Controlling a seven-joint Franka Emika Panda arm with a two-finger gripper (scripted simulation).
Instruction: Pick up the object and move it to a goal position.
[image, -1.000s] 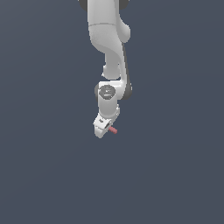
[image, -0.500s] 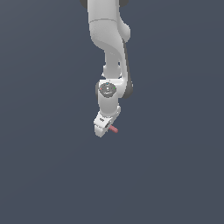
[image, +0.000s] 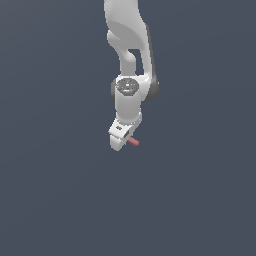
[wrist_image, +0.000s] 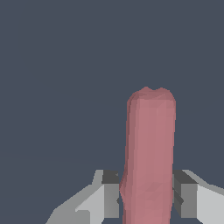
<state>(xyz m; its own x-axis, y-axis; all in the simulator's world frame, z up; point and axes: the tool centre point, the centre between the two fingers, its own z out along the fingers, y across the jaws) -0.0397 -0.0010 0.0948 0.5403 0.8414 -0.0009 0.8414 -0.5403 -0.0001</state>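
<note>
Gripper (image: 121, 140) at end of white arm (image: 131, 65), hanging over plain dark grey ground (image: 55, 190). Closed down on the red-pink stick (wrist_image: 148, 157), one finger pad (wrist_image: 111, 192) pressed to each side, narrow gap filled by the stick alone. Seen from wrist view: stick held upright between pads, rounded end projecting well beyond fingertips. Seen from exterior view: short pink end of stick (image: 133, 142) protruding from gripper toward the exterior view's right, rest hidden behind white gripper body.
</note>
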